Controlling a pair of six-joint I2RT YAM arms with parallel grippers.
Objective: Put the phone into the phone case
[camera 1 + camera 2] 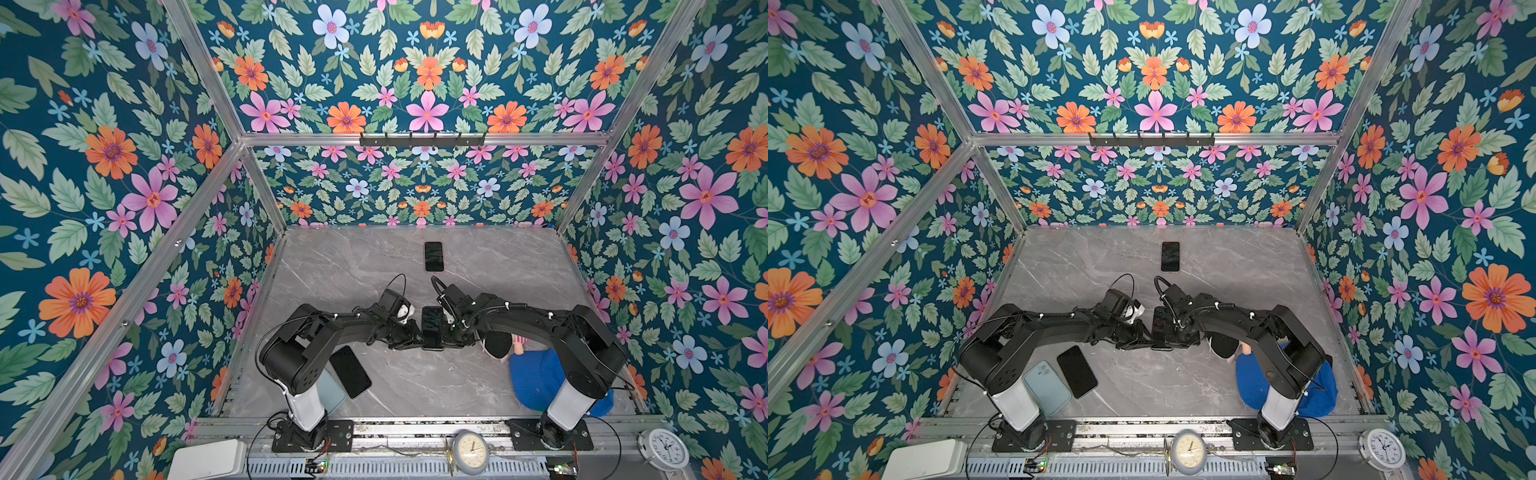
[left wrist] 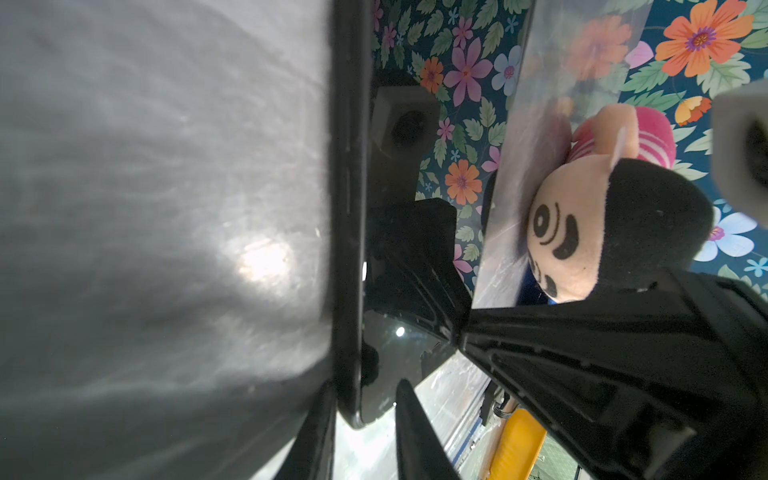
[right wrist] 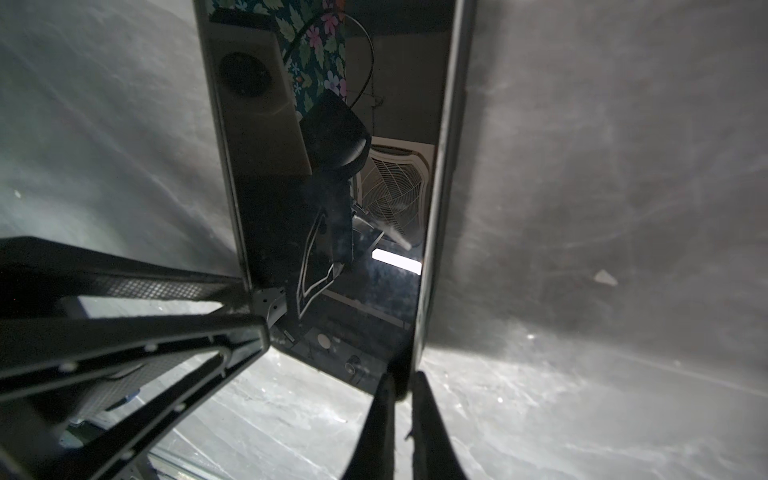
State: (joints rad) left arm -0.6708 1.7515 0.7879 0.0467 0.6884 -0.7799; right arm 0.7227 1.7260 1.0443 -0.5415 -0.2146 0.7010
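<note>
Table: grey marble pattern, filling the lower centre of both top views. The left arm and right arm reach inward from its near edge and meet at mid-frame, judged to put the work within reach of both. A blue fabric item lies at lower right, partly under the right arm, with a plush doll just beside it; neither concerns the task. The light blue phone case, so judged from its camera cut-out, lies at lower left, partly under the left arm and apparently touching a spare black phone. A third handset lies well apart at the upper centre of the table. The phone is at mid-frame, screen up, between the two grippers and well apart from the case. The left gripper is narrowed onto one long edge near a corner, a finger on each face. The right gripper is pinched almost fully together on the opposite edge. Judgement: opposed edge grips steady the phone and keep most of its faces clear for seating. Whether it rests on the table or is lifted cannot be determined, nor whether a dark case surrounds it.
</note>
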